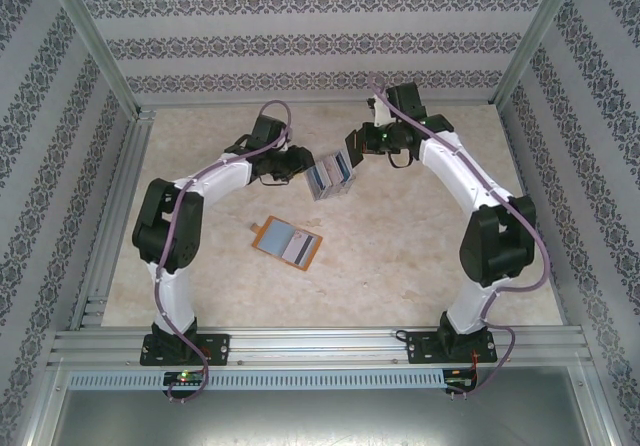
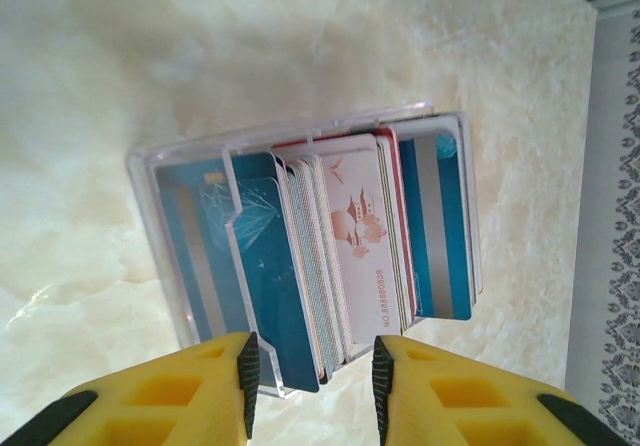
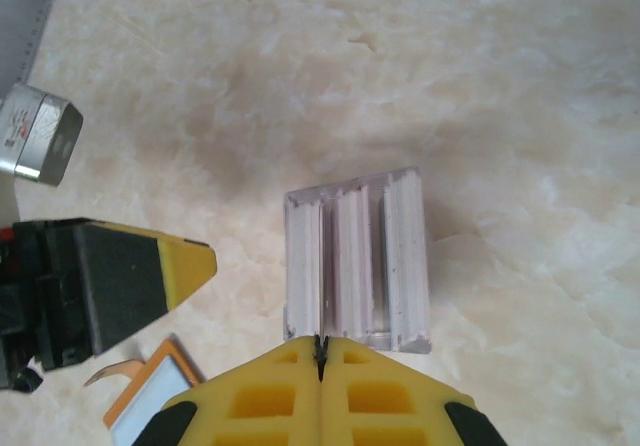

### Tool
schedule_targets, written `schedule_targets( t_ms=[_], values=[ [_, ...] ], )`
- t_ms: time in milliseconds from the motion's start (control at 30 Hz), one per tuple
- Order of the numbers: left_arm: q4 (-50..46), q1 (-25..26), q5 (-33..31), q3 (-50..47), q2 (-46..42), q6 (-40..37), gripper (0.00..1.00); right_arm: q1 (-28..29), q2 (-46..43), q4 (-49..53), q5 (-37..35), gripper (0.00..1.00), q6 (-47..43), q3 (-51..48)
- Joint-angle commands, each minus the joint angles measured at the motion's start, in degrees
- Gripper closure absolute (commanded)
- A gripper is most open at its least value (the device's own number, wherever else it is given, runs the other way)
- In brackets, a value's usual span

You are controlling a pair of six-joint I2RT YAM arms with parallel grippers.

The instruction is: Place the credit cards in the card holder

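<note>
Several credit cards in blue, pink and white stand on edge in a clear plastic stand at mid-table. My left gripper is open, and the stand's near corner and the card ends lie between its pads. Whether the pads touch them is unclear. My right gripper is shut, its tips pinching a dark card lifted clear of the stand. The orange-brown card holder lies open nearer the bases, a pale card on it. Its corner also shows beside my right fingers.
The left gripper's finger points at the stand from the left. Aluminium frame rails and patterned walls close in the beige table on the left, right and far sides. There is bare table between the card holder and the arm bases.
</note>
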State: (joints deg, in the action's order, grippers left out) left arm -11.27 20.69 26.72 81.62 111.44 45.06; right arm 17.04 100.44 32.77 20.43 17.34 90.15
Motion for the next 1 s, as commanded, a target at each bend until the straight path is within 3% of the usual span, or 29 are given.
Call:
schedule_targets(
  t_ms=[0, 433, 733, 967],
  values=[
    [-2.64, -1.47, -1.57, -1.47, -1.93, -2.98, 0.63, 2.09, -4.31, -0.81, 1.2, 0.95, -0.36, -3.35],
    [-3.28, -5.65, -0.07, -2.96, -0.62, -4.36, 0.63, 14.77, -13.99, -2.22, 8.85, 0.95, 1.32, -17.79],
    [-4.56, -7.15, 0.07, -2.32, 1.72, -5.77, 0.63, 23.73, -9.93, -1.31, 14.45, 0.95, 1.05, -23.81],
    [-3.19, -7.6, 0.37, -4.53, 2.5, -5.59, 0.63, 28.85, -2.63, 2.93, 15.0, 0.95, -2.1, -21.11]
  ],
)
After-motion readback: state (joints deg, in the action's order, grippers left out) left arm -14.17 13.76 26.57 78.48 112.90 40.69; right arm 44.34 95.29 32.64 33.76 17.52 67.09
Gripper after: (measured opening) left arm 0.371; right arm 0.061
